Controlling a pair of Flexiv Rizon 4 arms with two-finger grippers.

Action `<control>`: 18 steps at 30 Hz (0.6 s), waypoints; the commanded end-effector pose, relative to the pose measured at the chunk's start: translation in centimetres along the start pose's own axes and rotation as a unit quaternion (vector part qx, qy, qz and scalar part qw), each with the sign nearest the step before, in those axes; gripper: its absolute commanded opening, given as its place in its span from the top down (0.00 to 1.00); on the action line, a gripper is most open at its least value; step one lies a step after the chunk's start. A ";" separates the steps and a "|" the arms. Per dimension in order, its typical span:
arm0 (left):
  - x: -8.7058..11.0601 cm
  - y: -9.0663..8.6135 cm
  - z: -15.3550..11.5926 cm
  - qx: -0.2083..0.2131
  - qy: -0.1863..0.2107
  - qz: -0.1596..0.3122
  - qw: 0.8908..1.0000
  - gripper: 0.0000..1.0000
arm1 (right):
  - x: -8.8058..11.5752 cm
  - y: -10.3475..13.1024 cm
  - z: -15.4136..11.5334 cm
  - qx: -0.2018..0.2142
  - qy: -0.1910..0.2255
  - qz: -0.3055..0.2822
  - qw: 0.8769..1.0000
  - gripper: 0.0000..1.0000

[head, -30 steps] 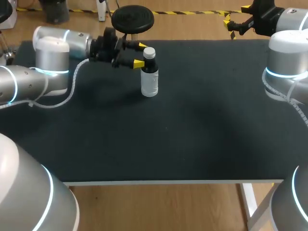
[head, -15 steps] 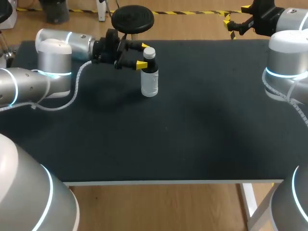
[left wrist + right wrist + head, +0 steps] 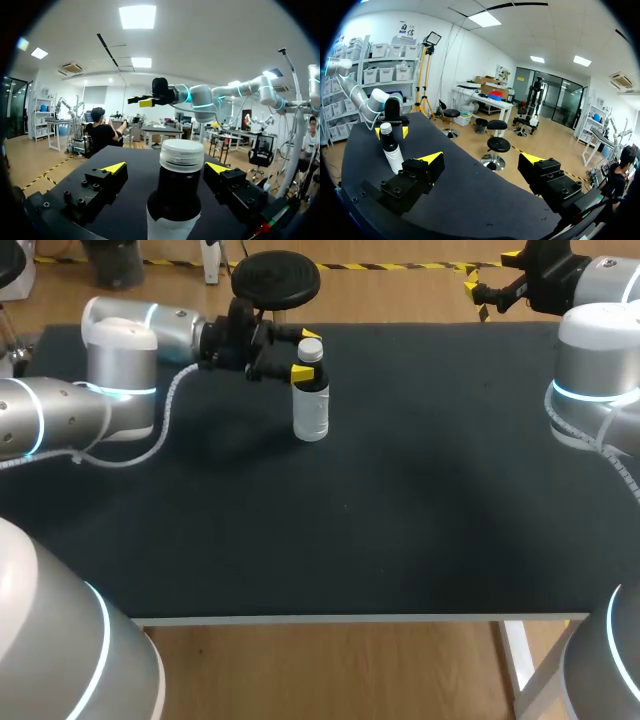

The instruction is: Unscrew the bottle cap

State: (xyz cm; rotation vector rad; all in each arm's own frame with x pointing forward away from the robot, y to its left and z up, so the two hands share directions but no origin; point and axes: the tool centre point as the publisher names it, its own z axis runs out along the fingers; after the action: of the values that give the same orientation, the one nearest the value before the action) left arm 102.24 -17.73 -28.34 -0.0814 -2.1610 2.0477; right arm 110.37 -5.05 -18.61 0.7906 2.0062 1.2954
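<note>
A small bottle (image 3: 311,408) with a white-wrapped body, dark neck and white cap (image 3: 311,347) stands upright on the black table (image 3: 420,500), toward the far middle. My left gripper (image 3: 306,354) lies level at the bottle's neck, open, one yellow tip on each side of it. In the left wrist view the cap (image 3: 181,152) and bottle (image 3: 173,200) rise between the gripper (image 3: 166,168) fingers, with gaps on both sides. My right gripper (image 3: 490,274) hangs open and empty past the table's far right edge. The right wrist view has that gripper (image 3: 481,159) far from the bottle (image 3: 391,149).
Apart from the bottle, only bare black mat shows on the table. My right arm's elbow (image 3: 595,370) stands over the table's right edge. The table's front edge (image 3: 350,619) runs white along the near side.
My left gripper has slid right toward the bottle, so its yellow tips now flank the neck. The bottle and my right arm have stayed put.
</note>
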 end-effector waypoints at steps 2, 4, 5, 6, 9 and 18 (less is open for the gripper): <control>0.2 0.5 0.3 0.003 0.001 -0.004 1.000 0.00 | 0.0 0.0 0.0 0.001 0.000 0.000 1.000 0.00; 0.3 0.7 0.4 0.003 0.003 -0.006 1.000 0.00 | 0.0 0.0 0.0 0.001 0.000 0.000 1.000 0.00; 0.3 0.7 0.4 0.003 0.004 -0.006 1.000 0.00 | 0.0 0.0 0.0 0.001 0.000 0.000 1.000 0.00; 0.3 0.8 0.4 0.003 0.005 -0.007 1.000 0.00 | 0.0 0.0 0.0 0.001 0.000 0.000 1.000 0.00; 0.2 1.0 0.4 0.003 0.005 -0.009 1.000 0.00 | 0.0 0.0 0.0 0.001 0.000 0.000 1.000 0.00; -0.7 0.9 0.5 0.003 0.005 -0.009 1.000 0.00 | 0.0 0.0 0.0 0.001 0.000 0.000 1.000 0.00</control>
State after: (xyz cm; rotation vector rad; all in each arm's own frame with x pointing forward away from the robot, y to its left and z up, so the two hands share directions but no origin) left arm 102.18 -18.10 -29.12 -0.0585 -2.1513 2.0449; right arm 110.36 -5.05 -18.61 0.7906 2.0062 1.2954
